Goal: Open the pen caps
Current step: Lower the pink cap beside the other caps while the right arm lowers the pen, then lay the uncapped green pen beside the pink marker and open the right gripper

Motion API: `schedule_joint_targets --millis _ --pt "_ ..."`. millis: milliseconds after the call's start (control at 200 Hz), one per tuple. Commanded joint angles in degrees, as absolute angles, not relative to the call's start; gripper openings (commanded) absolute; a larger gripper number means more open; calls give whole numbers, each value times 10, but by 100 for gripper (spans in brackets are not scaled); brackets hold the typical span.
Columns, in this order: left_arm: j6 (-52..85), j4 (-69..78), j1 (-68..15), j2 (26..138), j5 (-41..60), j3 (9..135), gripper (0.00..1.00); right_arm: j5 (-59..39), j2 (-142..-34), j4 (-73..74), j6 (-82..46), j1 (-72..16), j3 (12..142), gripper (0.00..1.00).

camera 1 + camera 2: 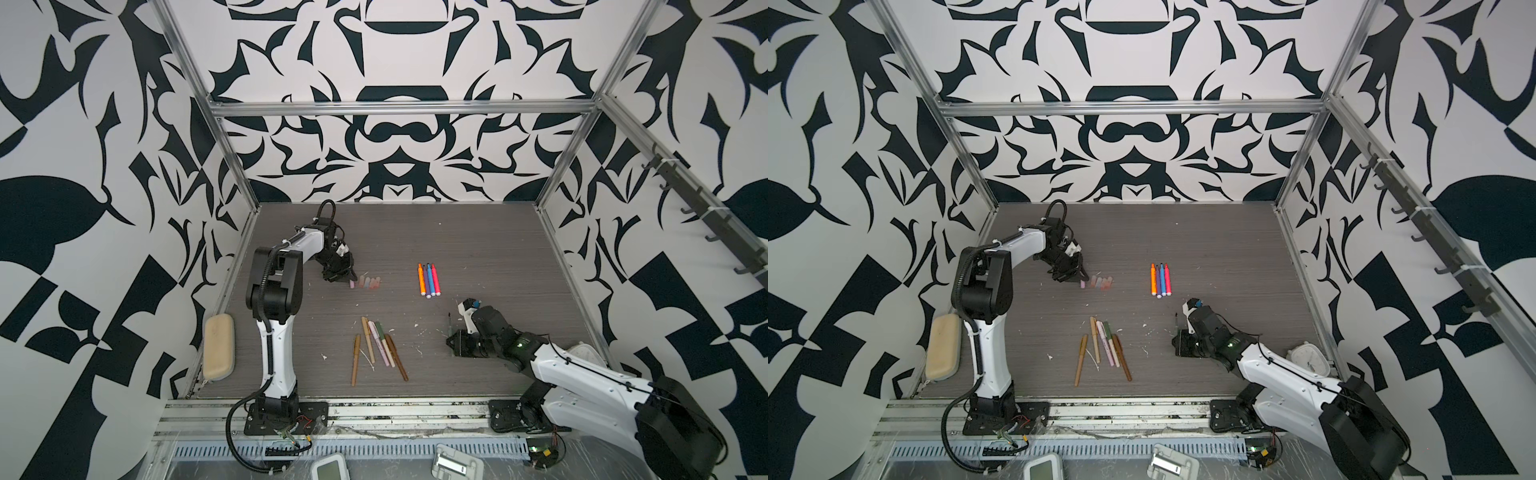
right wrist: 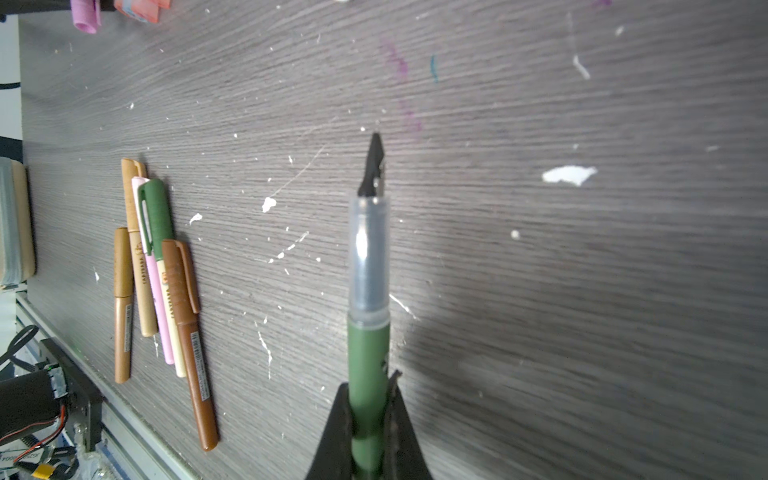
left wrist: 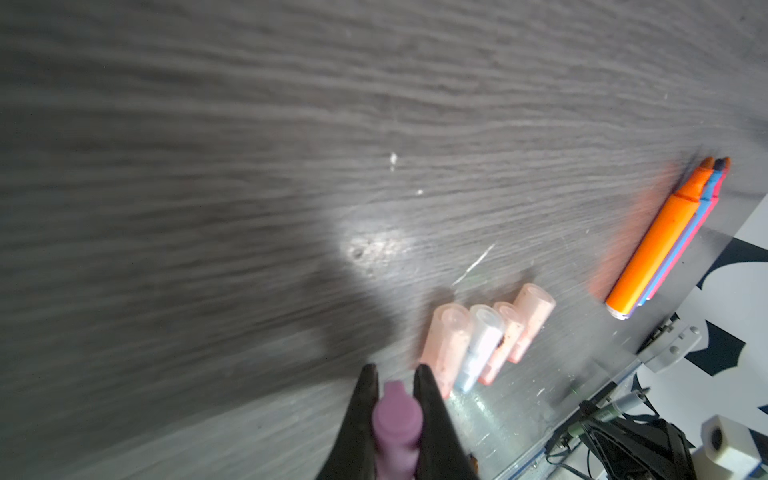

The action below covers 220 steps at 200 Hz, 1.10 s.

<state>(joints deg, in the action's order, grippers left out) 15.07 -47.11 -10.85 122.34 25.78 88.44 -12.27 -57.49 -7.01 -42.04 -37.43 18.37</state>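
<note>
imo tabletop point(image 2: 582, 291) = matt grey woodgrain. Loose caps point(image 3: 490, 332) are translucent plastic, my mauve cap point(image 3: 397, 424) opaque; green pen point(image 2: 368, 353) matt w/ clear section.

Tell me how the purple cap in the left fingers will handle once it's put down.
The purple cap is a short round tube, so it will probably roll if released on its side. It looks like small plastic: likely light and stiff. The translucent caps beside it lie touching, so a nudge could scatter them.
</note>
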Motion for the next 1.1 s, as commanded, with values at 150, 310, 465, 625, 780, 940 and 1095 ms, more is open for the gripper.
schedule_joint_targets --millis 150,310,465,625,780,940,1095 --pt "154 -469 -109 1215 277 882 27 -132 -579 -53 -420 -369 187 0" --pt "156 -469 -109 1213 279 883 39 -133 -580 -54 -420 -369 188 0" --pt "158 -469 -109 1210 281 884 39 -133 -581 -54 -421 -368 188 0" --pt "163 -469 -109 1199 285 883 39 -133 -582 -56 -420 -368 190 0" --pt "177 -440 -107 1151 283 856 39 -145 -591 -67 -400 -346 205 0" --pt "205 -413 -96 1086 285 822 40 -175 -648 -109 -333 -288 271 0" --pt "233 -407 -74 1008 308 785 40 -164 -713 -157 -260 -236 367 0"
